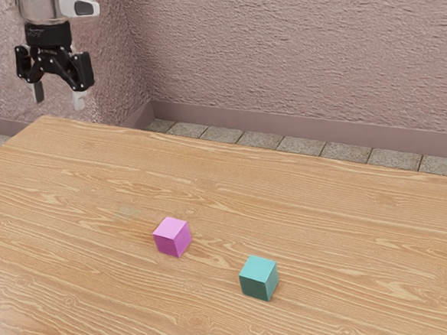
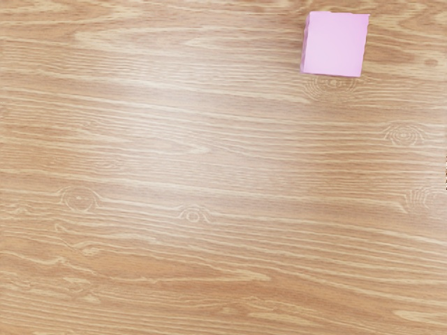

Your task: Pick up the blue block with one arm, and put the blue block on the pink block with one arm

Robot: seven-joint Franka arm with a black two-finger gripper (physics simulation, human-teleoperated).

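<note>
- We see a rough pinkish wall [image 1: 292, 48] behind the scene, with a darker baseboard [image 1: 305, 127] along its foot.
- Our wooden table [image 1: 349, 205] spans most of the exterior view. In the wrist view its grain [image 2: 209, 195] runs beneath the hand.
- A strip of grey floor tiles [image 1: 345, 151] lies between the table's far edge and the baseboard.
- Our gripper [image 1: 59, 102] hangs high above the table's far corner at the exterior view's upper left. Its two fingers are spread apart and grasp nothing.
- The blue block [image 1: 259, 277], more teal in tone, sits flat on the table toward the near edge, well apart from the gripper.
- The pink block [image 1: 172, 236] rests on the table near the blue one, toward the exterior view's left and slightly farther back, not touching it. In the wrist view the pink block [image 2: 335, 43] lies off to one side of the hand.
</note>
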